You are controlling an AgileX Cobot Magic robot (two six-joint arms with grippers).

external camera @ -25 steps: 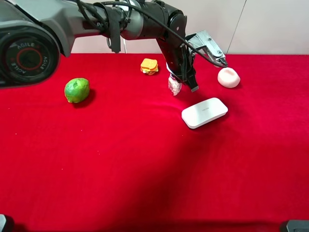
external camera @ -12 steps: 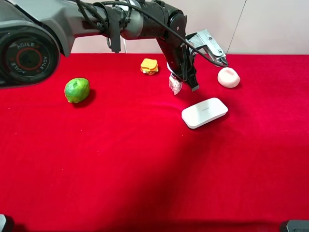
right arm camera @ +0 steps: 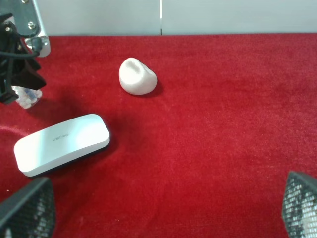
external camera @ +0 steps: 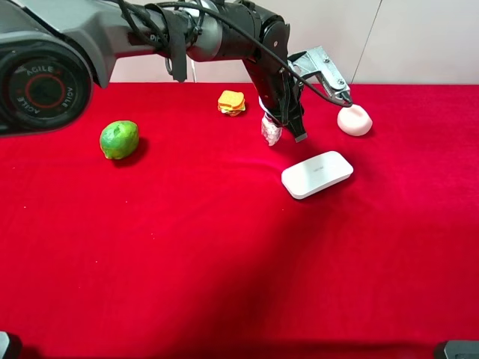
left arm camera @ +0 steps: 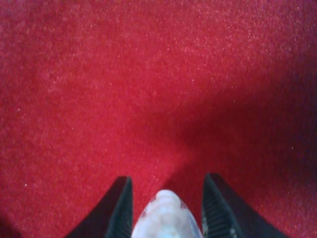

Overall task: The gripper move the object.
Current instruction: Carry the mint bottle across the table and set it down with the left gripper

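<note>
Small clear plastic bottle (external camera: 271,132) with pale contents sitting between the dark fingers (left arm camera: 118,213) of the black left gripper (external camera: 282,132), jaws clamping on it, possibly hovering just over the red cloth (external camera: 224,247), flat white rounded case (external camera: 316,174) lying near, round green lime (external camera: 119,139) lying well apart.

— What colour is the tablecloth (external camera: 224,262)?
— Plain red. The lime (external camera: 119,140) is green, the case (external camera: 316,174) white.
— And the bottle (external camera: 271,132)?
— Clear, pale pinkish-white inside. The toy burger (external camera: 232,102) is yellow and orange.
</note>
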